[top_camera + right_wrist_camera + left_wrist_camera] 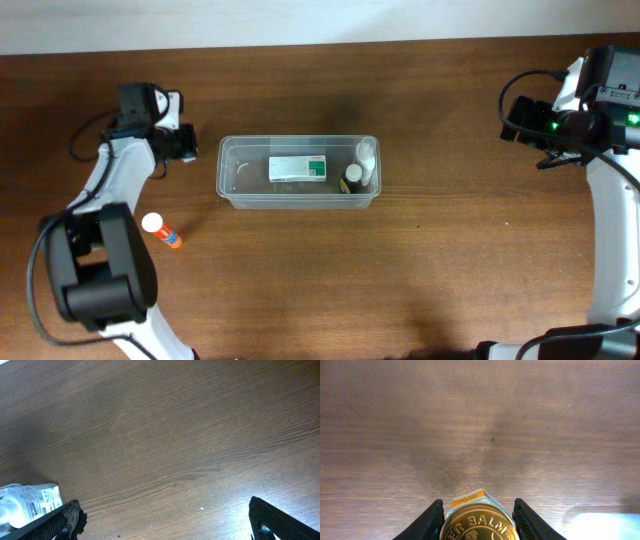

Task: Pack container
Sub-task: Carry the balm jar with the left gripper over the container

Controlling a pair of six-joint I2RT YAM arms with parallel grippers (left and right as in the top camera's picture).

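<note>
The left gripper (477,503) is clamped on a small gold-lidded balm jar (478,523), one black finger on each side of the lid, and hangs over bare wooden table (450,260). From overhead it sits just beside the left short end of the container (232,190), a little to the far side of the tub's midline. The tub lies in the middle of the table with its long axis running left to right. Inside it are a white and green box (297,168) near the centre, and a dark bottle (352,180) and a white bottle (366,154) crowded at the right end, so the free floor is at the left end, closest to the jar. The jar most likely needs to go rightward over the rim, then down. The right gripper (164,507) is spread wide with nothing between its fingers, well off to the far right, beside a small clear labelled bottle (25,502). A white-capped orange tube (160,230) lies on the table to the near left of the tub.
</note>
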